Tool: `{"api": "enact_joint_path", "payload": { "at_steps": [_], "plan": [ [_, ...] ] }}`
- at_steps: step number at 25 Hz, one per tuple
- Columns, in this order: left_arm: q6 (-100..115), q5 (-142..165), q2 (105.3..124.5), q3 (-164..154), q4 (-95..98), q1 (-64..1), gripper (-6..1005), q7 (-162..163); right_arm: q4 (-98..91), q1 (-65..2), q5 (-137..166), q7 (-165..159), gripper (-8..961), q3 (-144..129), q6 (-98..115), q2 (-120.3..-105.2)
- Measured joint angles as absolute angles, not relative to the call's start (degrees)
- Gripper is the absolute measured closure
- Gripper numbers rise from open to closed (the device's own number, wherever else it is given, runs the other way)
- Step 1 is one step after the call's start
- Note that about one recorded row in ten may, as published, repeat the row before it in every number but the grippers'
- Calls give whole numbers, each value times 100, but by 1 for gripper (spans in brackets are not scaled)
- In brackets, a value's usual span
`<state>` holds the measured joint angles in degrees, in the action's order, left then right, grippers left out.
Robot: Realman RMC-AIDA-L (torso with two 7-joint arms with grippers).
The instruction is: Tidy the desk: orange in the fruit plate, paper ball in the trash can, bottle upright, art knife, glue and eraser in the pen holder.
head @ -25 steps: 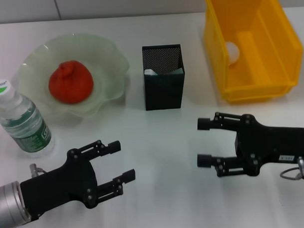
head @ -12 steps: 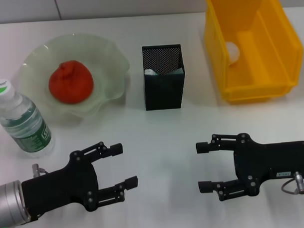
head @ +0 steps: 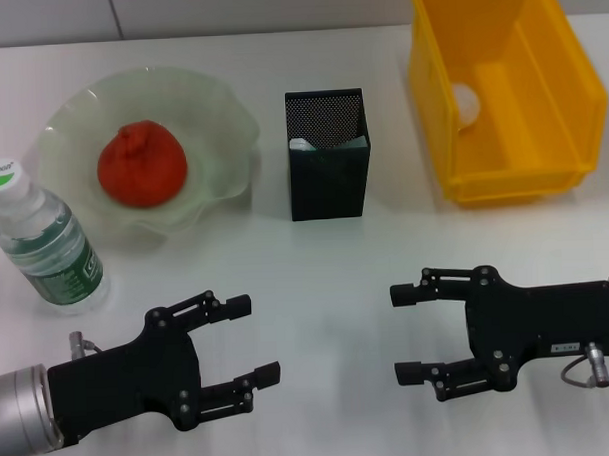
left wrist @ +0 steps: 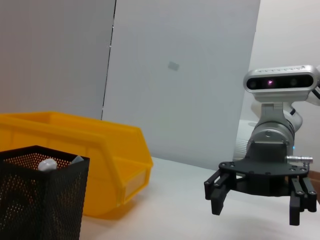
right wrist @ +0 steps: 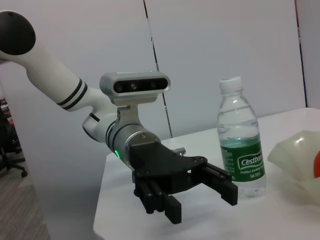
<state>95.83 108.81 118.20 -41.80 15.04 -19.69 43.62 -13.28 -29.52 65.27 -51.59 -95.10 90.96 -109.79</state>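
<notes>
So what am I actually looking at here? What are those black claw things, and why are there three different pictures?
The black claws are a robot's two hands, called grippers. The top-down picture comes from a camera on its head: the left gripper and right gripper both hover open over the white desk, holding nothing. The other two pictures come from cameras on the wrists, so each arm sees the other one across the desk. On the desk, the orange sits in the pale-green fruit plate, and the bottle stands upright beside the plate. The black mesh pen holder in the middle has things in it, too hidden to name. Something white, probably the paper ball, lies inside the yellow trash can. The tidying looks finished.
</notes>
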Motion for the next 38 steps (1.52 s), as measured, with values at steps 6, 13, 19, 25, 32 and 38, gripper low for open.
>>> {"api": "enact_joint_path", "payload": {
  "at_steps": [6, 13, 19, 25, 32, 38],
  "plan": [
    [9586, 10880, 11816, -4212, 1549, -1965, 208, 4365, -1378, -2971, 6533, -5184, 124, -9444, 9096, -10978],
    [9581, 10937, 11812, -4270, 1597, -1973, 208, 4381, -1399, -2971, 6517, -5203, 125, -9371, 9106, -10987],
    [9549, 11000, 11812, -4272, 1635, -1971, 208, 4461, -1411, -2962, 6534, -5211, 127, -9300, 9112, -11000],
    [9544, 11004, 11812, -4272, 1635, -1969, 208, 4466, -1449, -2936, 6538, -5218, 128, -9298, 9114, -11003],
    [9544, 11004, 11815, -4272, 1635, -1968, 208, 4466, -1450, -2927, 6535, -5220, 129, -9296, 9121, -11004],
    [9560, 11004, 11821, -4269, 1635, -1968, 208, 4465, -1450, -2912, 6536, -5221, 128, -9207, 9144, -11004]
  ]
}}
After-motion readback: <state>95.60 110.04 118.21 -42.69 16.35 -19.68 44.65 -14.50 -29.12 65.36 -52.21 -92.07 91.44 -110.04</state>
